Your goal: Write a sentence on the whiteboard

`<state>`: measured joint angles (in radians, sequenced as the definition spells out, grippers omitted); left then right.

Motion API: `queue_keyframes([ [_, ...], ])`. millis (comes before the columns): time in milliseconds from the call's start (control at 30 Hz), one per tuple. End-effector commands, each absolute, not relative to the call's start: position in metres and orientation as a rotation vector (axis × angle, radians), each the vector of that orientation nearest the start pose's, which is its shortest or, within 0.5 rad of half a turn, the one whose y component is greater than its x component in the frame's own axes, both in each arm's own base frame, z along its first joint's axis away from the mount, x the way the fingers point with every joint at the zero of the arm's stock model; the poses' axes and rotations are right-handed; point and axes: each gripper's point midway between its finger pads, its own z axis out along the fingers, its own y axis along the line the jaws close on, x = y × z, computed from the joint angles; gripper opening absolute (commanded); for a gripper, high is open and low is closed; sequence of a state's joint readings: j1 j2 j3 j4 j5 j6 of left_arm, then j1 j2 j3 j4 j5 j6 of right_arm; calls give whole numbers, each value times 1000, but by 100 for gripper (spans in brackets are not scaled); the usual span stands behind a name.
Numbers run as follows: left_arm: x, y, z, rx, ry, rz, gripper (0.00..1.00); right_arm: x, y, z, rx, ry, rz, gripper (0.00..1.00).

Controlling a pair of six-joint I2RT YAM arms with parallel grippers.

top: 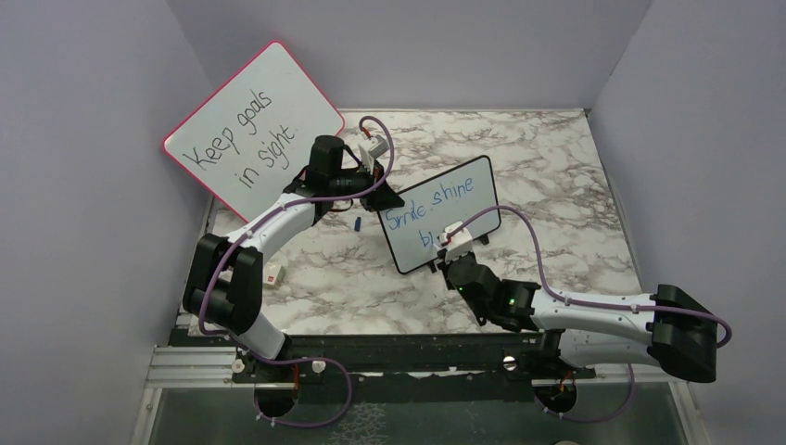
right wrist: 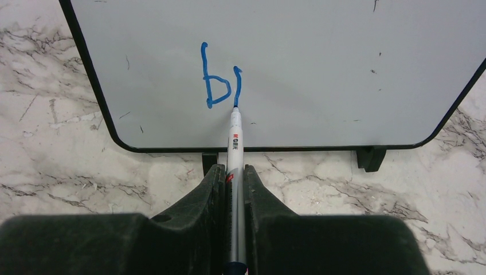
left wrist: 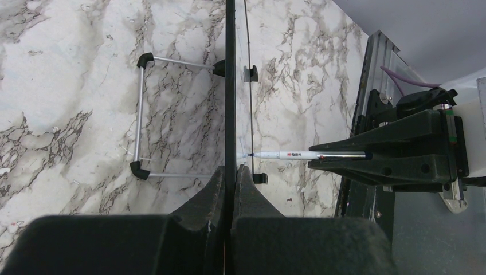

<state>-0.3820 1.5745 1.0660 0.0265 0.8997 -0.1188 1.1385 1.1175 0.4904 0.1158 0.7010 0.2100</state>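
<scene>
The small black-framed whiteboard (top: 409, 247) stands upright mid-table. The sentence (top: 436, 199) in blue reads "Smile, shine" with "b" and one more stroke below it (right wrist: 220, 83). My left gripper (top: 381, 198) is shut on the board's upper left edge; in the left wrist view its fingers (left wrist: 230, 172) pinch the frame (left wrist: 230, 86) edge-on. My right gripper (top: 451, 245) is shut on a white marker (right wrist: 235, 137). The marker's tip touches the board (right wrist: 321, 63) at the foot of the new stroke. The marker also shows in the left wrist view (left wrist: 298, 154).
A larger red-framed board (top: 255, 125) reading "Keep goals in sight" leans at the back left. A small blue cap (top: 357, 223) and a small white block (top: 273, 273) lie on the marble left of the whiteboard. A wire stand (left wrist: 140, 114) lies behind it.
</scene>
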Motion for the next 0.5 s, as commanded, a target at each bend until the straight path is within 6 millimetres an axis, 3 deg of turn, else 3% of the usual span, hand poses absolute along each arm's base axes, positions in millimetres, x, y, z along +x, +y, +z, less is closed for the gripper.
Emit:
queue_keyframes([
  [0,322,-280,176,881,1915,-1162,0,223,229,109,-496,1916,157,1],
  [467,321,-280,177,883,1915,-1164,0,237,234,133,-463,1809,144,1],
])
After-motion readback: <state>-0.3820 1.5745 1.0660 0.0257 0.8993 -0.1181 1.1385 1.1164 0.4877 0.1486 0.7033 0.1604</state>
